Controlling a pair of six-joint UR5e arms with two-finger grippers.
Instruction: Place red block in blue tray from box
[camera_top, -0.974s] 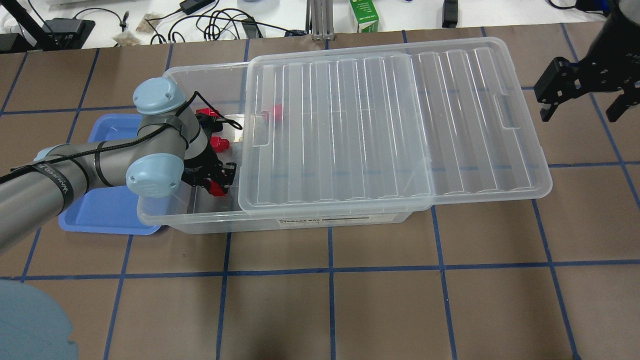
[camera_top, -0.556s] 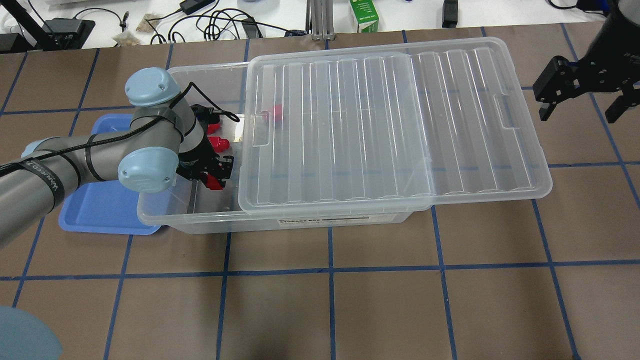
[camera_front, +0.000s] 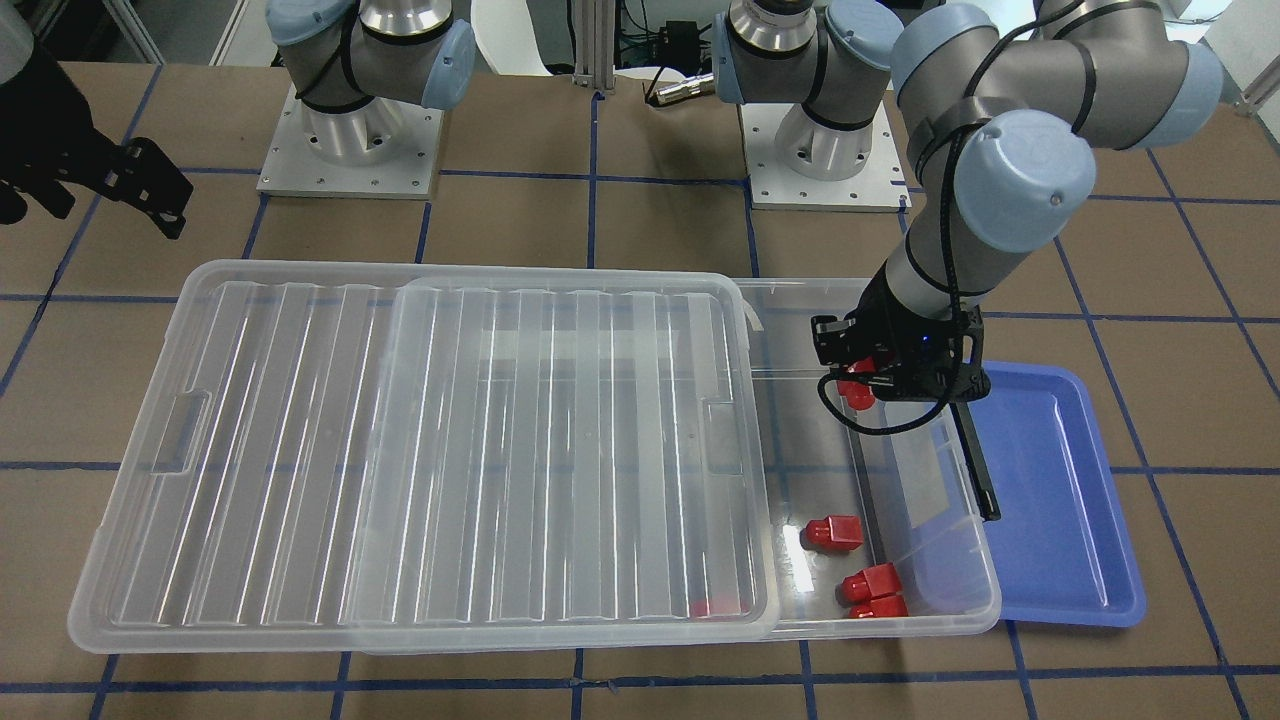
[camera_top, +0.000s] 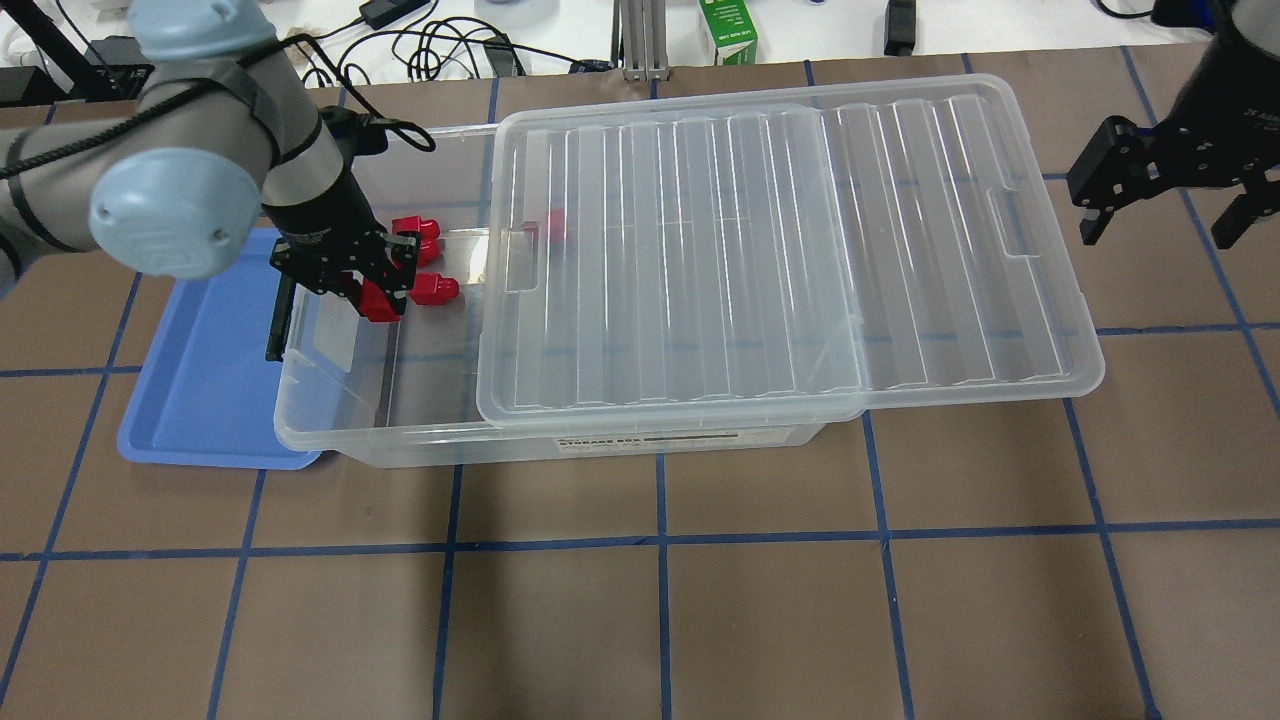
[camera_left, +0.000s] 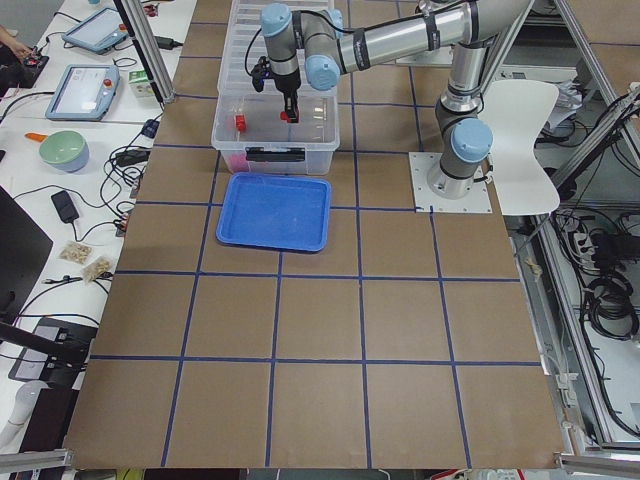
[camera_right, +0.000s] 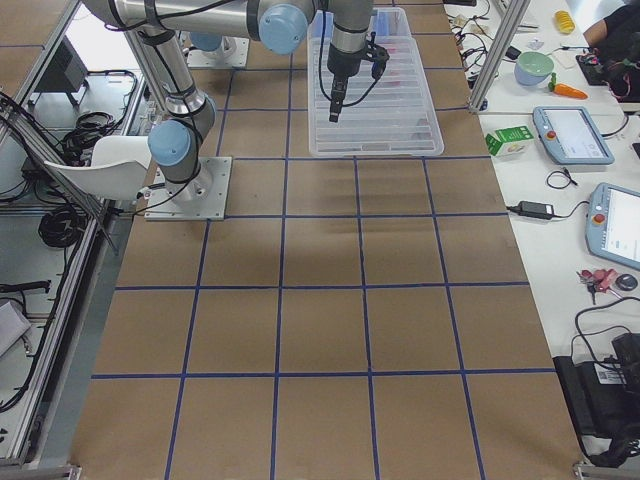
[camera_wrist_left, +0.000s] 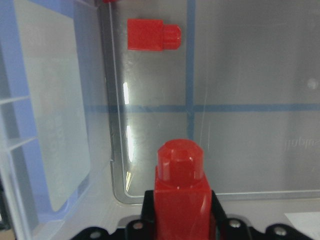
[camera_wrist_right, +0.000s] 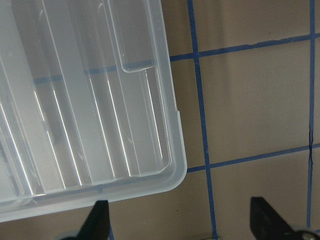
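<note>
Left gripper (camera_top: 375, 298): jaws clamped on small bright red plastic block (camera_wrist_left: 180, 185), stub pointing down, apparently lifted off the floor of large clear plastic storage box (camera_top: 400, 432), at its open end beside shallow blue plastic tray (camera_top: 200, 400). Right gripper (camera_top: 1165, 205): fingers apart, empty, well apart from the block.

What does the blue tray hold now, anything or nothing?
Nothing: the blue tray is empty; its whole floor shows bare in the exterior left view.
</note>
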